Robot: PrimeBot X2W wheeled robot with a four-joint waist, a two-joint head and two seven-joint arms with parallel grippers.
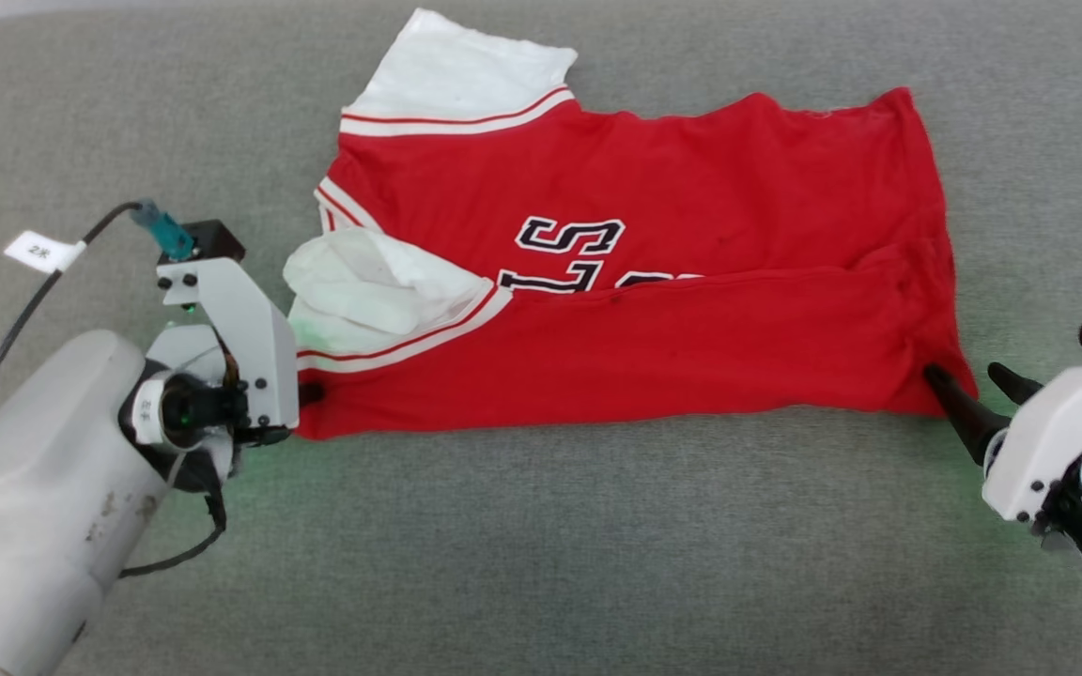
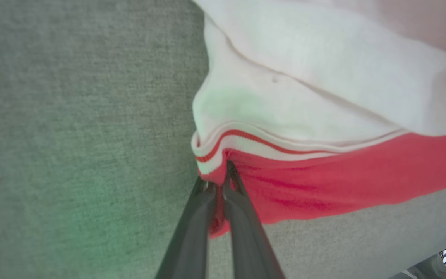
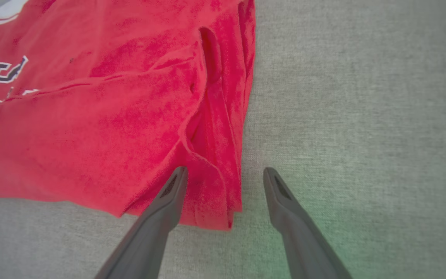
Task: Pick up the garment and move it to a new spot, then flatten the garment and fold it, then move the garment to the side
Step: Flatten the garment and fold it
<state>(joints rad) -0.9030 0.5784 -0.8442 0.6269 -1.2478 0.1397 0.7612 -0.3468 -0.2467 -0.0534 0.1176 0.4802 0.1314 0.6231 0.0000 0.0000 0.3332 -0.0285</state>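
Soft red garment [image 1: 654, 310] on grey woven surface [image 1: 541, 526].
One corner is pinched by the clenched left gripper [image 2: 219, 182]; another is straddled by the spread right gripper [image 3: 225, 172].

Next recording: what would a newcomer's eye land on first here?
A red jersey T-shirt with white short sleeves lies half-folded across the grey fabric surface, its black-and-white lettering partly covered. At its near left corner, the left gripper is shut on the red cloth below the striped trim; the right gripper stands open at the near right corner.
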